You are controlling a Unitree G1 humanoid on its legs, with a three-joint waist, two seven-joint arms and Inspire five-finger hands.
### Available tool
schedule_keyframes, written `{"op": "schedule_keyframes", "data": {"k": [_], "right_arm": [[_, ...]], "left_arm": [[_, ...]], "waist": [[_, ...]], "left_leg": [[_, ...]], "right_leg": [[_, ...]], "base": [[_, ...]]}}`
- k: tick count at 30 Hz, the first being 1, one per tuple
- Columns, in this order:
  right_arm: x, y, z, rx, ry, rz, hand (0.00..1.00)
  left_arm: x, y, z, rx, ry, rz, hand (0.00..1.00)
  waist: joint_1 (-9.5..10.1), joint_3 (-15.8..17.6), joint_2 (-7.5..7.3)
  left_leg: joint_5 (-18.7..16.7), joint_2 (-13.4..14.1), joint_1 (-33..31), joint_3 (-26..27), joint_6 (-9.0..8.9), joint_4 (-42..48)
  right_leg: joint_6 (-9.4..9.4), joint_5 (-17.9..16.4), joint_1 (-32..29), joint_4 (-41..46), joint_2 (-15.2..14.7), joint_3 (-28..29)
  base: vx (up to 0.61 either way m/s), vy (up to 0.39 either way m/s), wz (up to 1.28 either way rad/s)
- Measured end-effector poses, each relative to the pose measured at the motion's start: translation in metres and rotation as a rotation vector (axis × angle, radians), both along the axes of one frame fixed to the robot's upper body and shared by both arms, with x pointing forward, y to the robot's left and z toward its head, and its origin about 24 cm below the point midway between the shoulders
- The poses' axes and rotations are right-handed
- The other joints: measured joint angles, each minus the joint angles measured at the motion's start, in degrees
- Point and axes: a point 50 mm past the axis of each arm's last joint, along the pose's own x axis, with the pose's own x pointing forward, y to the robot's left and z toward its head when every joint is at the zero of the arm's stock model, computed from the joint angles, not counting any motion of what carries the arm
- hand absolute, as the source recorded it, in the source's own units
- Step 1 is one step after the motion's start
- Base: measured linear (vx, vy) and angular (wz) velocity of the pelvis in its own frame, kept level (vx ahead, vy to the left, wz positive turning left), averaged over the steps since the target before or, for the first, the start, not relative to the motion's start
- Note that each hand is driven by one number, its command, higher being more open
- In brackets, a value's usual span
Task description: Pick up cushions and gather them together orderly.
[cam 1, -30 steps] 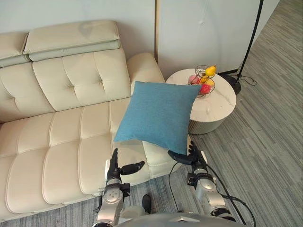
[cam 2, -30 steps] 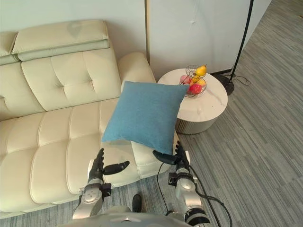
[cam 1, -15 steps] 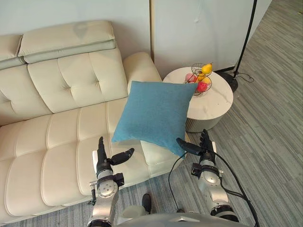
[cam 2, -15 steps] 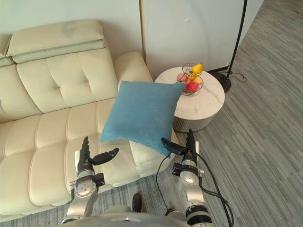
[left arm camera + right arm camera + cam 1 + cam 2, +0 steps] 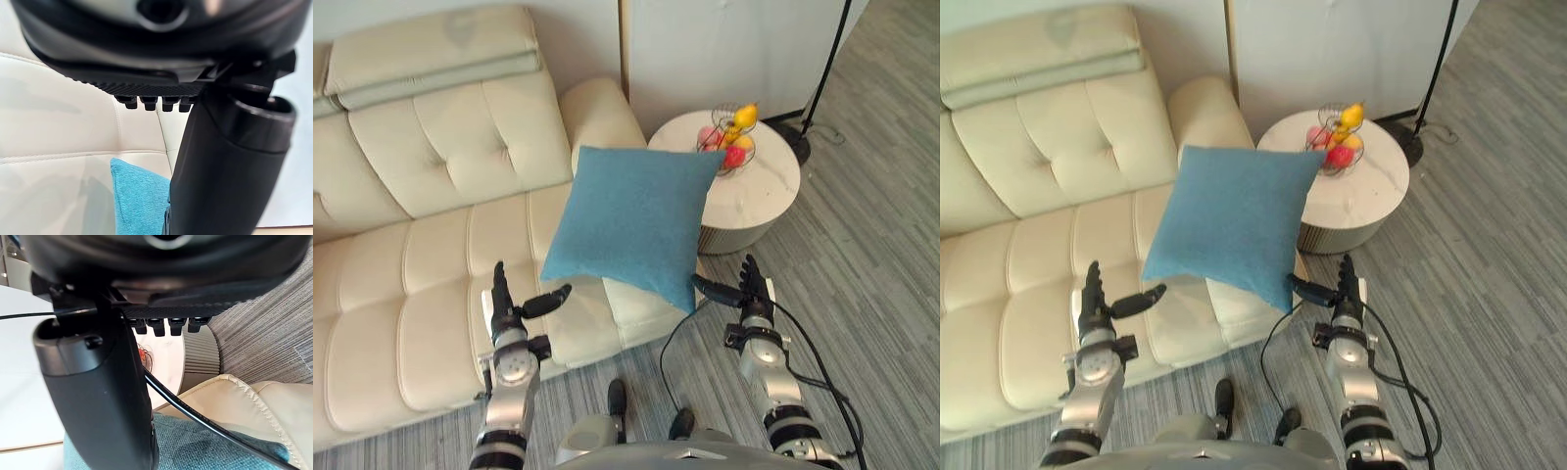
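The blue cushion stands tilted at mid-frame on the right end of the cream sofa, its upper right corner towards the round table bearing a fruit basket. Below it, the left hand at lower left and the right hand at lower right have fingers straight, each thumb stretched towards a lower cushion corner. The head views give the whole cushion; the left wrist view catches one blue corner on the seat, the right wrist view a blue edge by the table's ribbed base.
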Motion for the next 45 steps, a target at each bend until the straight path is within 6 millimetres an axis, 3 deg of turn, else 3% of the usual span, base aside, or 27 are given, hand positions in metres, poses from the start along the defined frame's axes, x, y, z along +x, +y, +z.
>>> {"op": "schedule_keyframes", "data": {"k": [3, 8, 9, 10, 19, 23, 27, 32, 35, 37, 42, 45], "right_arm": [[0.025, 0.012, 0.024, -0.02, -0.08, 0.06, 1.0], [0.053, 0.028, 0.055, -0.013, -0.177, 0.12, 1.0], [0.058, 0.032, 0.062, -0.013, -0.195, 0.133, 1.0], [0.062, 0.036, 0.066, -0.018, -0.207, 0.146, 0.0], [0.091, 0.051, 0.112, -0.029, -0.324, 0.153, 0.0], [0.093, 0.05, 0.116, -0.014, -0.335, 0.162, 0.0], [0.096, 0.064, 0.129, -0.009, -0.384, 0.204, 0.0], [0.087, 0.06, 0.125, 0.005, -0.408, 0.193, 0.0], [0.075, 0.056, 0.115, 0.02, -0.408, 0.181, 0.0], [0.055, 0.051, 0.094, 0.043, -0.369, 0.174, 0.0], [0.023, 0.042, 0.064, 0.059, -0.301, 0.155, 0.0], [-0.005, 0.035, 0.046, 0.042, -0.248, 0.148, 0.0]], "left_arm": [[0.029, -0.004, 0.022, 0.011, -0.071, -0.03, 1.0], [0.06, -0.004, 0.052, 0.06, -0.15, -0.068, 1.0], [0.069, -0.003, 0.06, 0.061, -0.164, -0.068, 0.0], [0.075, -0.003, 0.065, 0.068, -0.173, -0.07, 0.0], [0.112, -0.02, 0.116, 0.048, -0.3, -0.128, 0.0], [0.112, -0.018, 0.121, 0.034, -0.322, -0.13, 0.0], [0.113, -0.022, 0.127, 0.002, -0.36, -0.148, 0.0], [0.106, -0.032, 0.131, -0.033, -0.413, -0.166, 0.0], [0.095, -0.039, 0.123, -0.063, -0.425, -0.174, 0.0], [0.075, -0.046, 0.106, -0.111, -0.413, -0.18, 0.0], [0.044, -0.056, 0.074, -0.18, -0.345, -0.188, 0.0], [0.014, -0.062, 0.052, -0.251, -0.29, -0.18, 0.0]], "waist": [[0.93, 1.9, -0.21], [1.33, 5.4, -0.67], [1.4, 6.1, -0.73], [1.44, 6.2, -0.72], [1.85, 10.4, -0.83], [1.84, 10.8, -0.83], [1.74, 11.9, -0.84], [1.78, 12.0, -0.86], [1.8, 12.0, -0.86], [1.79, 11.8, -0.82], [1.53, 11.5, -0.83], [0.92, 8.7, -0.8]], "left_leg": [[1.1, 0.8, -3.5, 0.1, -0.11, 0.0], [1.9, 1.6, -7.7, 0.2, -0.15, 1.2], [1.9, 1.7, -8.8, 0.2, -0.16, 1.8], [1.9, 1.8, -10.0, 0.2, -0.16, 2.2], [2.0, 2.9, -15.0, 0.1, -0.51, 5.2], [2.1, 3.2, -15.3, 0.1, -0.68, 5.3], [2.4, 3.6, -15.4, -0.2, -1.06, 5.2], [2.5, 3.5, -15.1, -0.7, -1.13, 5.2], [2.5, 3.3, -13.2, -0.9, -1.13, 4.8], [2.4, 3.1, -9.7, -0.7, -1.18, 3.1], [2.3, 2.5, -5.6, 0.2, -1.16, 0.8], [1.7, 2.1, -3.1, 0.4, -0.76, 0.1]], "right_leg": [[-0.81, 0.9, -3.7, 0.3, 0.7, 0.2], [-1.54, 2.0, -7.4, 0.4, 1.3, 0.5], [-1.69, 2.1, -8.3, 0.5, 1.5, 0.5], [-1.74, 2.1, -9.4, 0.7, 1.5, 0.5], [-2.94, 2.9, -13.4, 1.4, 2.3, 0.7], [-3.04, 3.0, -13.6, 1.5, 2.5, 0.7], [-3.12, 3.0, -13.7, 1.4, 3.0, 0.7], [-3.12, 3.0, -13.1, 1.4, 3.0, 1.0], [-3.11, 3.0, -11.3, 1.3, 2.8, 1.7], [-2.96, 2.9, -8.7, 1.2, 2.8, 2.8], [-1.9, 2.2, -5.5, 0.4, 2.4, 3.8], [-1.22, 1.8, -3.3, 0.1, 2.0, 3.8]], "base": [[-0.09, -0.024, -0.04], [-0.08, -0.017, -0.03], [-0.06, -0.011, -0.02], [-0.06, -0.009, -0.02], [-0.04, -0.021, -0.02], [-0.01, -0.011, 0.0], [-0.02, -0.045, 0.01], [0.01, -0.013, 0.08], [0.04, 0.008, 0.07], [0.04, 0.009, -0.01], [0.02, 0.006, -0.06], [0.04, 0.025, -0.02]]}}
